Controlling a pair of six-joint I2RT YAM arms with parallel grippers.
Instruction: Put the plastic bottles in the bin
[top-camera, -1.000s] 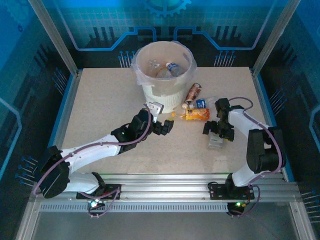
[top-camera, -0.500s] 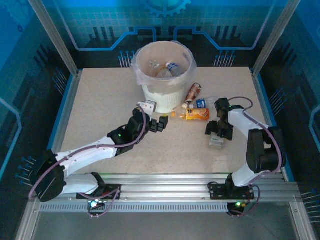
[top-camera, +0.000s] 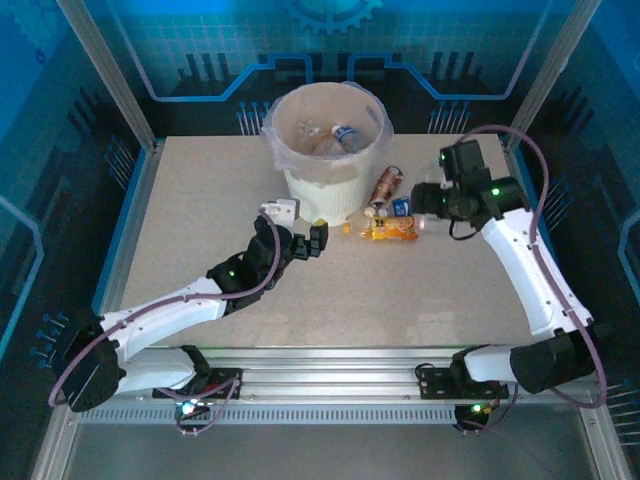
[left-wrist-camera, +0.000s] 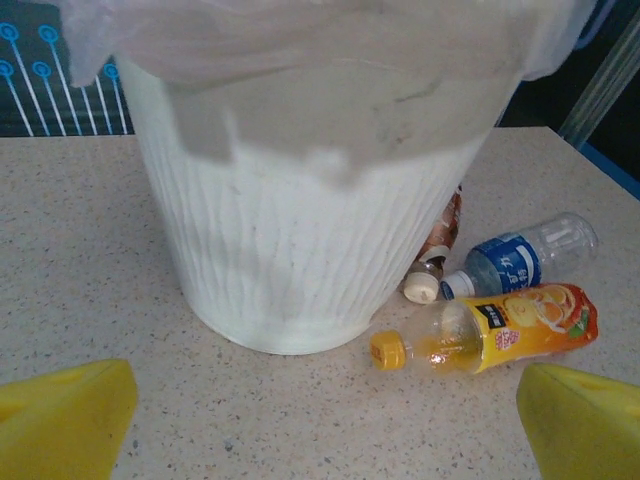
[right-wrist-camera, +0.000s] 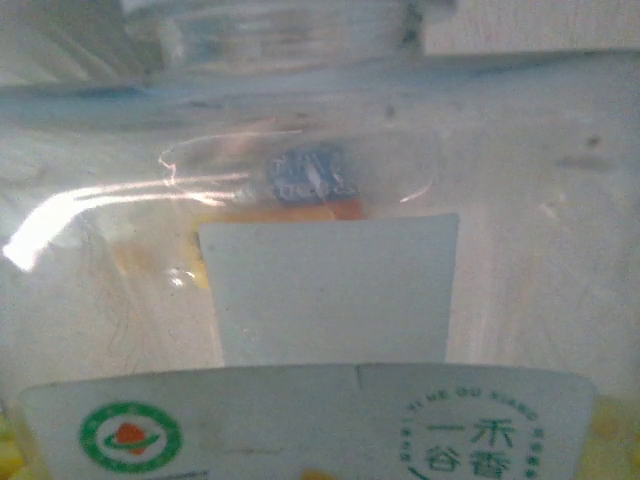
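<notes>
**Left claw released by the bin; right claw gripping a clear bottle**

Your left gripper (top-camera: 314, 240) hovers well above the table (top-camera: 200, 200), just in front of the bin (top-camera: 320, 190); its yellow fingers (left-wrist-camera: 70, 415) stand wide apart with nothing between them. The bin stands at the middle of the far edge, lined with a bag (left-wrist-camera: 330, 40); a few bottles (top-camera: 340, 135) lie inside it. Three more lie on the table by its right side: a brown bottle (top-camera: 386, 184) just beside the wall; a blue bottle (top-camera: 402, 207) next to it; an orange bottle (top-camera: 392, 229) nearest you, its yellow cap (left-wrist-camera: 386, 350) towards the bin. Your right gripper (top-camera: 424, 203) sits at the right of that cluster; its wrist camera shows a clear bottle (right-wrist-camera: 320, 200) with a white label (right-wrist-camera: 330, 290) very close; it is closed on the bottle.
</notes>
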